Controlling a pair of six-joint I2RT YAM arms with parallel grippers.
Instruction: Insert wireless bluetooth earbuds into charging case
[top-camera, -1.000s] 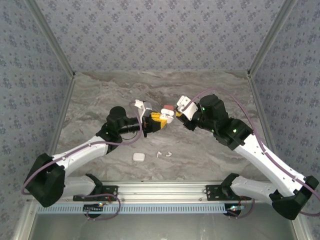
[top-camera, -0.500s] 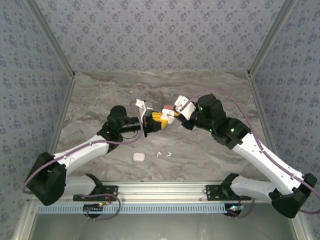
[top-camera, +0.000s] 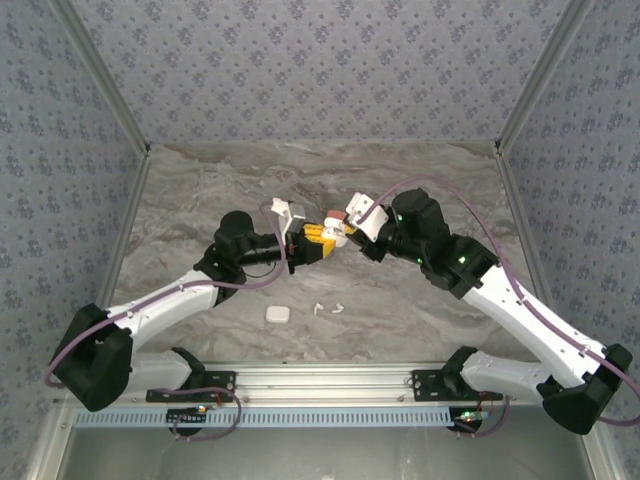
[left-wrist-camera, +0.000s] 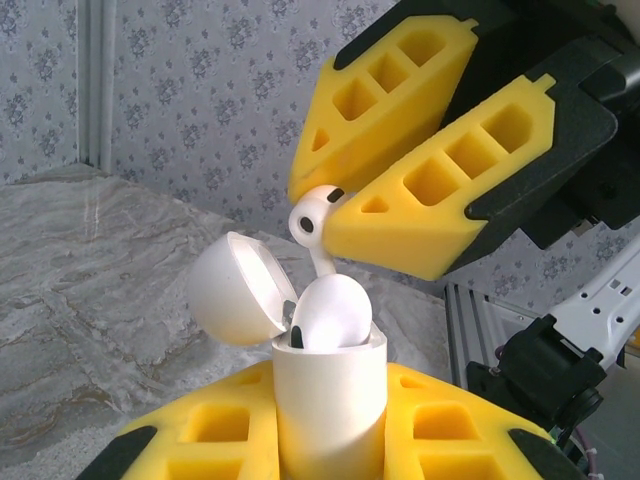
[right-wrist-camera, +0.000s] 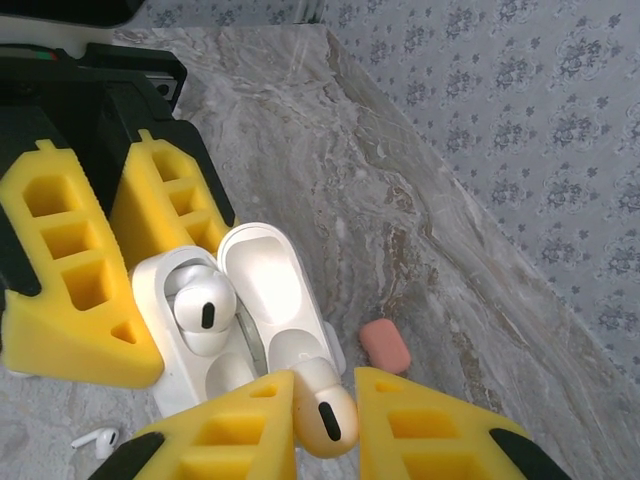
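Earbud (left-wrist-camera: 312, 222), likely light and slick (pinch its head), just above the charging case (left-wrist-camera: 330, 392). Right end effector (right-wrist-camera: 325, 412) clenches it; left end effector (top-camera: 313, 243), the case.

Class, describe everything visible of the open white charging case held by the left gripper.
The charging case is smooth, glossy white plastic: a rounded body with its hinged lid swung open. It is off the table, base clamped between yellow pads of the left gripper. One white earbud sits in a socket; the neighbouring socket looks empty.

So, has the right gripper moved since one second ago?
Yes. The right gripper shifted slightly left, judged against the closed white case.
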